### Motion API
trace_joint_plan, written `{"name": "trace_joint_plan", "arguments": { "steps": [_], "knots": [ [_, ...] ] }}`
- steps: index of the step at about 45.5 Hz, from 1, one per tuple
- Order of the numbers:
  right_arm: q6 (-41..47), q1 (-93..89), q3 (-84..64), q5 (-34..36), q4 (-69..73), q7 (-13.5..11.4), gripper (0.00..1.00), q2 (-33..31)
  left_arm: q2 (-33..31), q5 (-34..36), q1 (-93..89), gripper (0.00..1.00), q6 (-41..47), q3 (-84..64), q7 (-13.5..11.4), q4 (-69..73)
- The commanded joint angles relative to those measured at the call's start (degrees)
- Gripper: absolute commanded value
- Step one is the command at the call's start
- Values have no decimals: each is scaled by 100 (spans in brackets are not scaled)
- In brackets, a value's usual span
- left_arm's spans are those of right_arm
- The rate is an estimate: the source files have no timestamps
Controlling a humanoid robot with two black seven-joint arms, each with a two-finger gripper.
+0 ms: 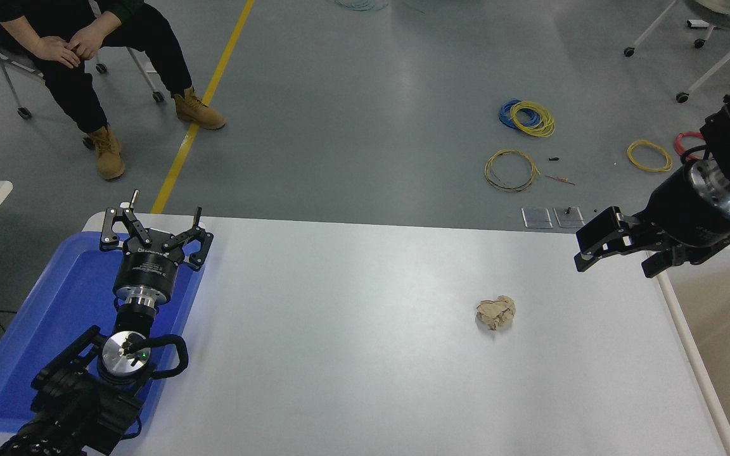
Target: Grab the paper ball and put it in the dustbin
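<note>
White table [352, 380] under the lights, paper ball [495, 312] sitting alone right of centre. Right gripper [615, 253] hangs near the far right edge, fingers spread, empty, beside the dustbin [682, 329]. Left gripper [153, 229] sits spread over the blue tray [42, 329].
</note>
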Motion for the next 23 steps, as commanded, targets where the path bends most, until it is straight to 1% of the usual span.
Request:
{"name": "trace_joint_plan", "arguments": {
  "steps": [1, 23],
  "knots": [
    [0, 15, -10, -14, -34, 9, 100, 39, -7, 0, -6, 100, 0, 0, 2, 0],
    [0, -64, 34, -5, -157, 9, 100, 136, -7, 0, 3, 100, 0, 0, 2, 0]
  ]
}}
